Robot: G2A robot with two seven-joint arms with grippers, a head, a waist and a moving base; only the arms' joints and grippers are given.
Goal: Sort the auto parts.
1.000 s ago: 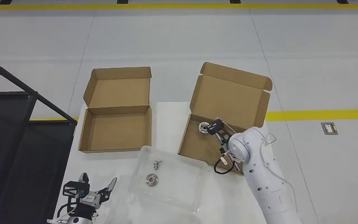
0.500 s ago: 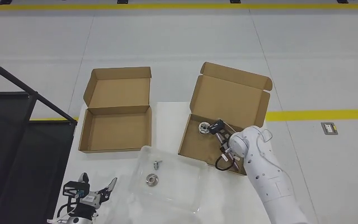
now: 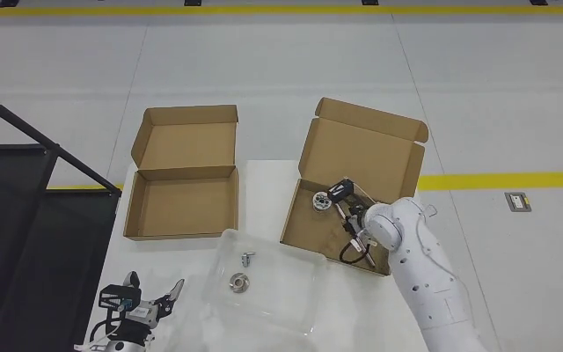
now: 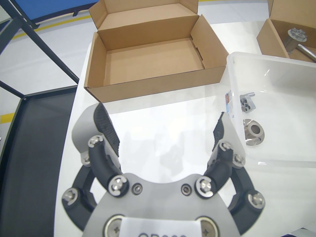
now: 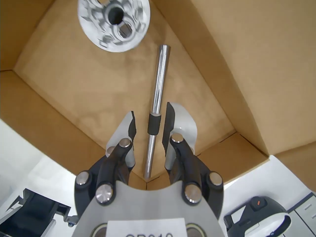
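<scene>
My right gripper [image 5: 150, 109] hangs open inside the right cardboard box [image 3: 387, 167], its fingers on either side of a chrome rod [image 5: 161, 75] with a black band that lies on the box floor. A round flanged hub [image 5: 113, 13] rests in the box corner beyond the rod, just beside the right gripper [image 3: 339, 194] in the top view. My left gripper [image 4: 160, 110] is open and holds nothing, well above the table's near left corner. A clear plastic bin [image 4: 230, 57] holds a small metal block with a pin [image 4: 247, 102] and a flanged bushing [image 4: 254, 131].
An open cardboard box [image 3: 182, 207] with nothing in it stands at the table's back left. The clear bin [image 3: 299, 308] sits between the two boxes at the front. A black rack [image 3: 35, 229] borders the table's left side.
The right gripper has drawn back a little toward the far side of the right box, and the arm has shifted slightly right. The left arm has not moved.
</scene>
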